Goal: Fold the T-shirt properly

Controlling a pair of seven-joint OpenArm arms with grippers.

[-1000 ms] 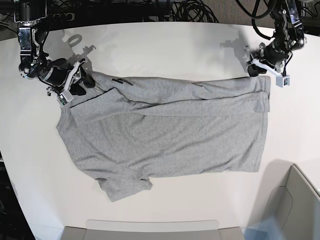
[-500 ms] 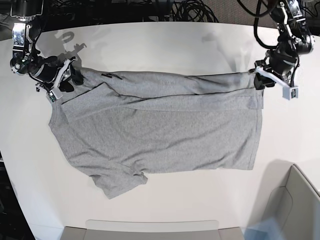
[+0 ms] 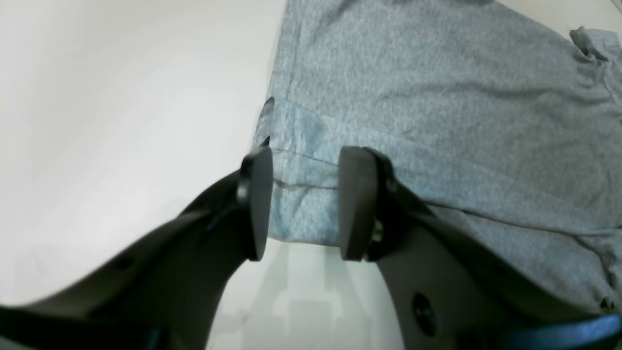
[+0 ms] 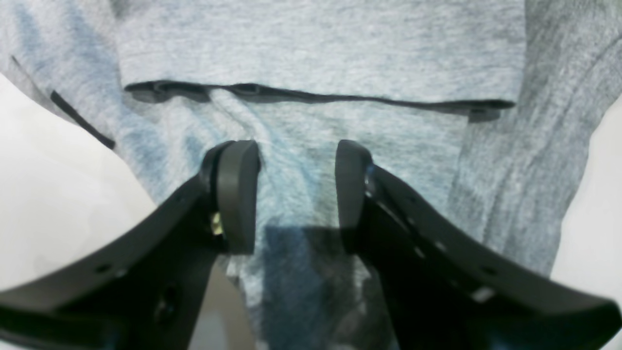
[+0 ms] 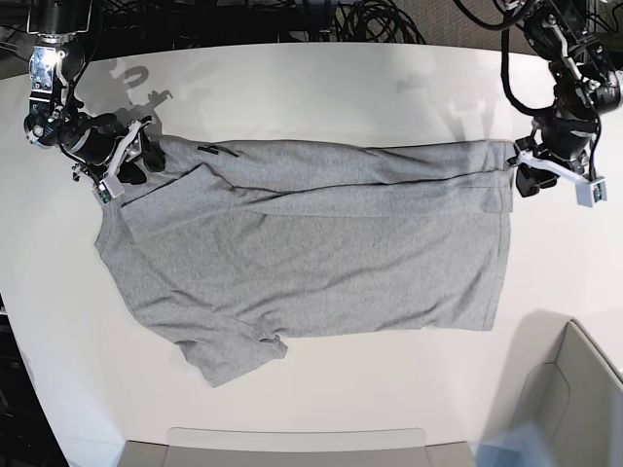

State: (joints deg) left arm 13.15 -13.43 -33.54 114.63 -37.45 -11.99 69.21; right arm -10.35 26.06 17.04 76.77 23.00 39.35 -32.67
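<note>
T-shirt: the heather-grey short-sleeved cotton T-shirt (image 5: 311,243) lies spread flat across the middle of the white round tabletop (image 5: 292,88), its far long edge folded over into a narrow band, one sleeve jutting toward the near side.
Left pincer: the black left pincer (image 3: 303,204) sits at the T-shirt's hem corner in the left wrist view; in the base view (image 5: 527,178) it hangs just off the shirt's right end.
Left pincer state: jaws parted, the folded hem corner showing in the gap; whether the pads touch the cloth cannot be told.
Right pincer: the black right pincer (image 4: 296,194) hovers over the cloth just short of the shadowed edge of the folded-over band; in the base view (image 5: 136,161) it is at the T-shirt's far left corner.
Right pincer state: jaws standing wide, cloth beneath and between them, nothing pinched.
Writing: none readable; only plain grey cloth faces up.
</note>
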